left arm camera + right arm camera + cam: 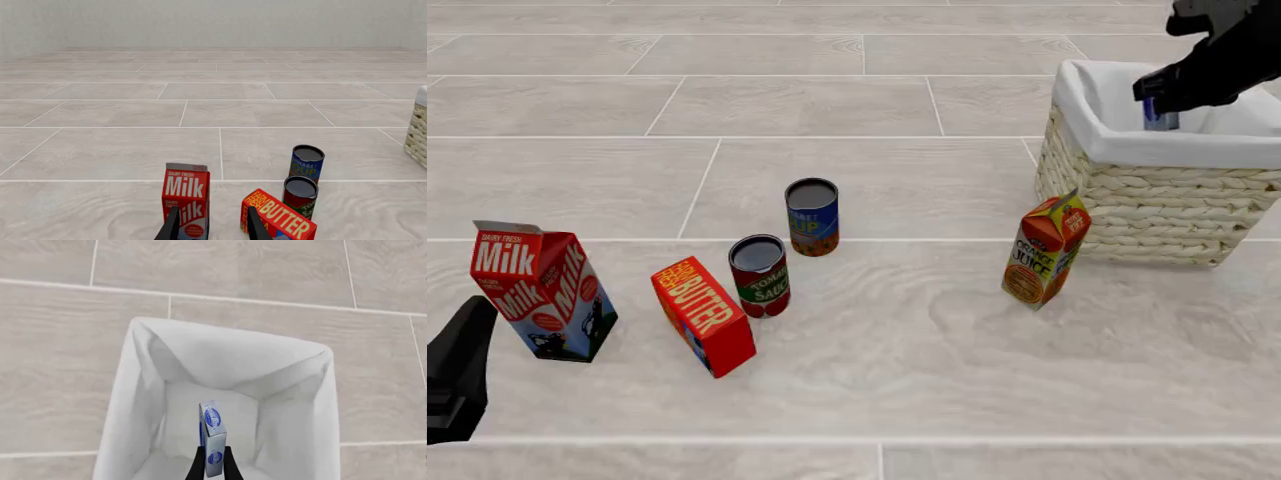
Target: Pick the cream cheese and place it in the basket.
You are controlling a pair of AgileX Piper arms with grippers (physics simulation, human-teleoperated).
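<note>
The right tool (212, 459) pinches the cream cheese (213, 437) by its narrow end, so the flat box stands on edge beyond the fingertips and directly above the white-lined hollow of the basket (137, 390). In the front view the same box (1160, 112) hangs just under the tool, over the basket's near part, with the cloth rim (1121, 145) close below and in front of it. Whether the box has cleared the rim on all sides cannot be told for certain, but the wrist view suggests that it sits well inside the opening.

The main risk from here is the release. The grip is on a small part of the box, so a slip or twist could let it drop early or tumble; falling on edge, it could bounce or lean against the folded lining and not settle on the bottom. If the tool drifts toward the front wall before opening, the box could catch on the rim and tip out onto the floor, near the orange juice carton (1044, 250), which stands just outside the basket on that side.

The left tool (213, 225) is spread, holding nothing, with the milk carton (186, 200) and the butter box (279, 214) just ahead of its fingers; any careless motion there could knock them over.
</note>
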